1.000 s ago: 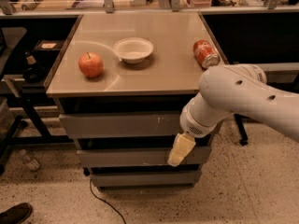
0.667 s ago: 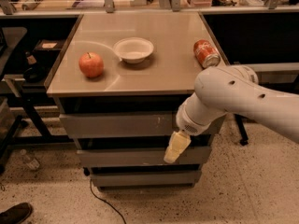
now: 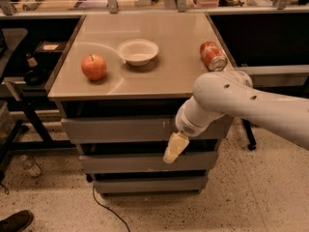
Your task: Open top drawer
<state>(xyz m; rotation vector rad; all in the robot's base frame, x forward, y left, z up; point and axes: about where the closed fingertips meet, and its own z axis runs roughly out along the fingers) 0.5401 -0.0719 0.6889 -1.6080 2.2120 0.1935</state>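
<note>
As the gripper (image 3: 175,148) hangs right of centre before the gap between the top drawer (image 3: 120,128) and the middle drawer (image 3: 135,162), its fingers are spread open; contact with either front cannot be told. The top drawer sits shut just under the tabletop (image 3: 169,37). Step in hand: the approach. With no handle visible, the next move likely calls for catching the drawer's lower edge and pulling straight outward. An apple (image 3: 93,67), bowl (image 3: 138,51) and can (image 3: 213,55) rest above.
</note>
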